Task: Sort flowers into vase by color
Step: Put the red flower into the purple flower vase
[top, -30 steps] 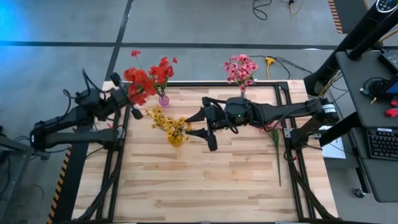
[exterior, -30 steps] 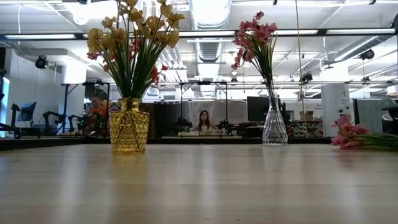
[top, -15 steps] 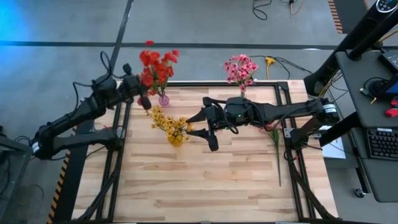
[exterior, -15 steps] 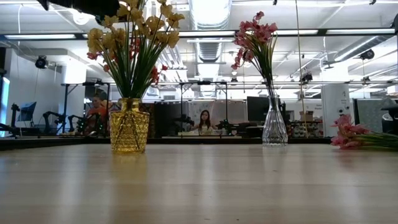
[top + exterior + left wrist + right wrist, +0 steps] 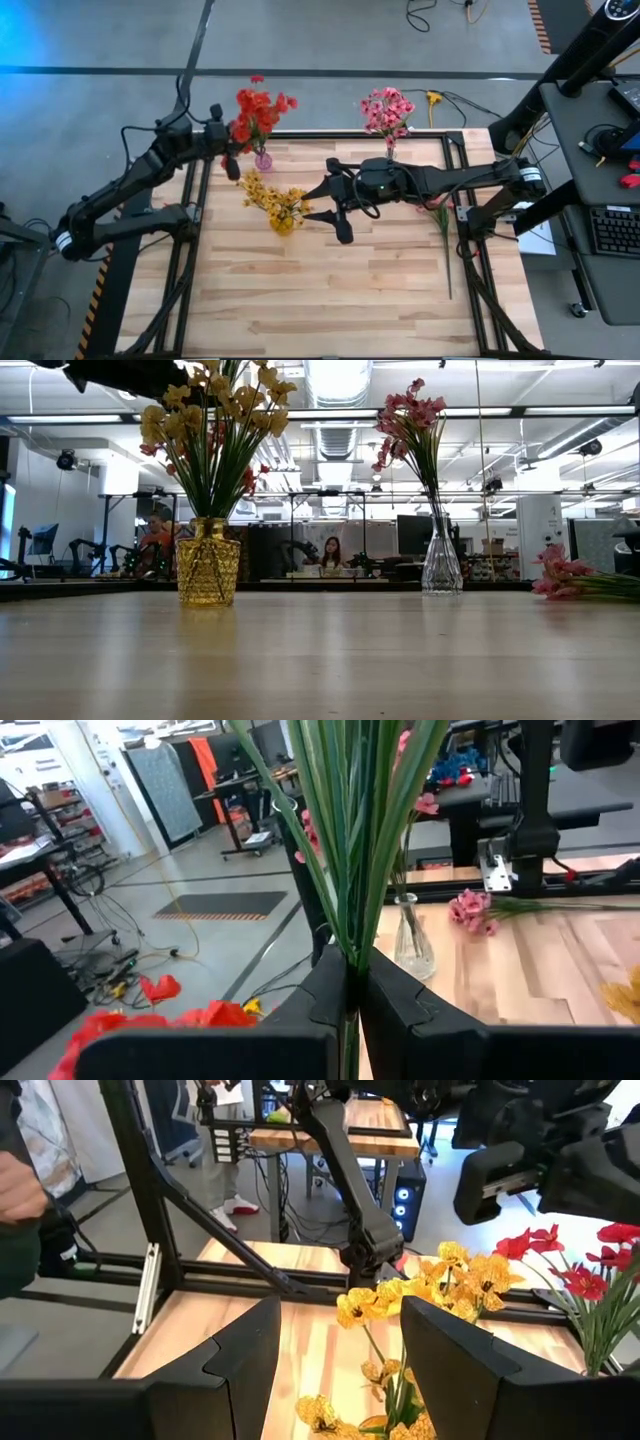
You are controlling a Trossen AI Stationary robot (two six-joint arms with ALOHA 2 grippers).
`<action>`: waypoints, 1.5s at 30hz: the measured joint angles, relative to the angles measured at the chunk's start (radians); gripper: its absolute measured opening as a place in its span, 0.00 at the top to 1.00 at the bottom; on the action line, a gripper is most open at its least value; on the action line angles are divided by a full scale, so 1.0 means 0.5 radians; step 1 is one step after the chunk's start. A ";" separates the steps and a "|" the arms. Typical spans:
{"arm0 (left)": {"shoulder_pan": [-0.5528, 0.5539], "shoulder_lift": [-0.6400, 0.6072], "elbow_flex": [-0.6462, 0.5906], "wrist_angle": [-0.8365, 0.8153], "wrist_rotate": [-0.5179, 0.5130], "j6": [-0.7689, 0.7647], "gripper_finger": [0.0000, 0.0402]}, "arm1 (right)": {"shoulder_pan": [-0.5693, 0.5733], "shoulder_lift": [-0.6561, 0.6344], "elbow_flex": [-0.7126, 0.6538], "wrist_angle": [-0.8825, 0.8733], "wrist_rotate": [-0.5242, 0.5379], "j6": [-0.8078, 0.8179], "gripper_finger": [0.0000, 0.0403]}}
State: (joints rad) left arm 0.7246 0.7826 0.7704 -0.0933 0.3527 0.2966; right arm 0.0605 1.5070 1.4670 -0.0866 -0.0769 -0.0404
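My left gripper [image 5: 231,160] [image 5: 352,992] hovers at the table's far left corner, shut on a red flower sprig [image 5: 252,108], right beside a small pink vase [image 5: 263,160] that holds red flowers. Yellow flowers [image 5: 272,198] stand in a yellow vase [image 5: 208,565]. Pink flowers [image 5: 387,110] stand in a clear vase [image 5: 441,565]. One pink flower [image 5: 443,215] lies flat on the table at the right. My right gripper [image 5: 330,207] [image 5: 340,1365] hangs open over the table's middle, just right of the yellow flowers, touching nothing. My left gripper pinches the sprig's bundled green stems [image 5: 351,960] between its two fingers, low on the sprig where the leaves come together. The fingers come in about level from the table's left side and lie across the stems. The sprig stands upright, lifted clear, its leaves fanning out above the fingers.
A black frame rail [image 5: 360,133] runs along the table's far edge behind the vases. The near half of the wooden table [image 5: 330,300] bears nothing but the lying flower's long stem [image 5: 449,270]. A person [image 5: 329,552] sits far off in the room.
My left gripper, still shut on the red sprig, has moved a little to the right and toward the far edge. The sprig's blossoms now stand close by the red flowers in the small pink vase.
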 joint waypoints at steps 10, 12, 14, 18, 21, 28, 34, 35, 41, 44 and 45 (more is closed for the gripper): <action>0.001 -0.163 -0.266 0.279 0.000 0.050 1.00 | 0.000 0.000 0.000 -0.026 0.000 -0.080 0.50; 0.001 -0.172 -0.332 0.359 -0.001 0.032 1.00 | 0.000 0.000 0.000 -0.026 0.000 -0.082 0.50; 0.002 -0.175 -0.372 0.367 -0.002 0.030 1.00 | 0.000 0.000 0.000 -0.025 0.000 -0.082 0.50; 0.006 -0.195 -0.438 0.423 -0.028 0.031 1.00 | 0.000 0.000 0.000 -0.026 0.000 -0.083 0.50; 0.010 -0.215 -0.475 0.424 -0.156 0.043 1.00 | -0.004 -0.001 0.000 -0.025 0.000 -0.079 0.50; 0.039 -0.267 -0.516 0.429 -0.164 0.065 1.00 | -0.004 0.000 0.000 -0.009 0.001 -0.078 0.50; 0.110 -0.274 -0.549 0.476 -0.163 -0.008 1.00 | -0.004 0.000 0.000 -0.003 0.002 -0.077 0.50; 0.117 -0.268 -0.563 0.506 -0.162 -0.027 1.00 | -0.004 -0.001 0.000 -0.003 0.002 -0.077 0.50; 0.125 -0.224 -0.604 0.587 -0.151 -0.068 1.00 | -0.004 -0.001 0.000 0.005 0.003 -0.076 0.50; 0.126 -0.208 -0.604 0.593 -0.147 -0.041 1.00 | -0.004 0.000 0.000 0.006 0.003 -0.077 0.50; 0.126 -0.201 -0.604 0.592 -0.147 -0.040 1.00 | -0.004 -0.001 0.000 0.005 0.003 -0.077 0.50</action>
State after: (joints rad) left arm 0.7876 0.6820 0.4683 0.2026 0.2790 0.2764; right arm 0.0586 1.5067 1.4670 -0.0841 -0.0753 -0.0787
